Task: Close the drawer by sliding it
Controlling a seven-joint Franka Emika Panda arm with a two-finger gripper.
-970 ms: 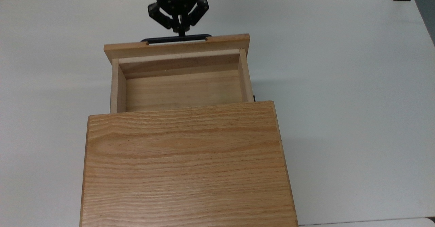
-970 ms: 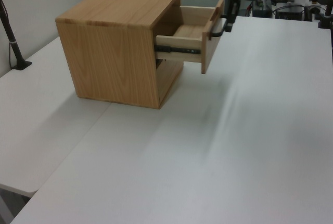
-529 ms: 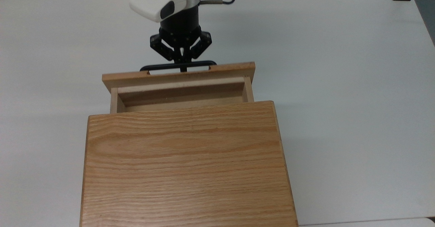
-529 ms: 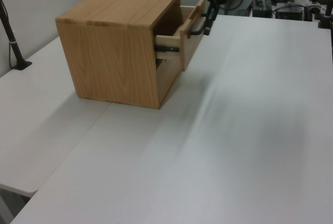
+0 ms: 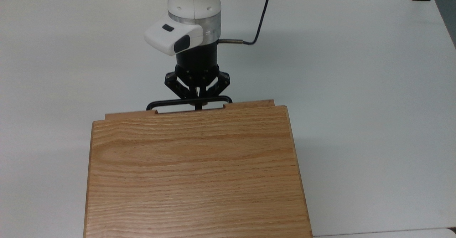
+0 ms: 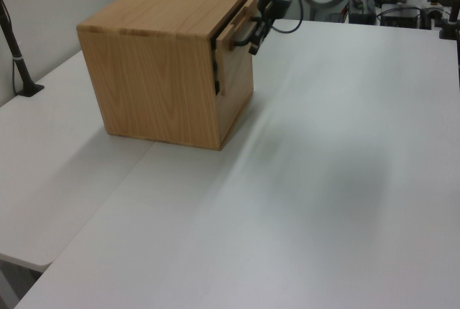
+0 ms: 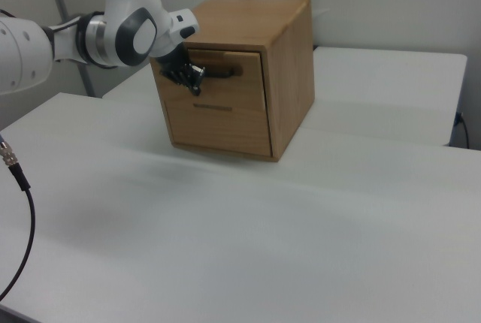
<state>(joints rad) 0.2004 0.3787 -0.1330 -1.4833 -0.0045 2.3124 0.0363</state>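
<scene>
Oak drawer [image 5: 249, 104] nearly flush in cabinet [image 5: 194, 174]; claw [image 5: 198, 102] closed against its handle [image 5: 167, 103].

Oak-grained drawer [image 7: 225, 92], black handle [image 5: 188, 102], white table [image 5: 356, 88]

Arm stretched level, gripper at the upper middle of the top view

The white arm [image 5: 194, 3] enters from the top view's upper edge, its black wrist pointing down the frame. The gripper [image 5: 198, 101] has its two fingers drawn together at their tips. In the right view the gripper [image 7: 194, 76] sits upper left, arm [image 7: 90, 37] reaching in from the left edge.
</scene>
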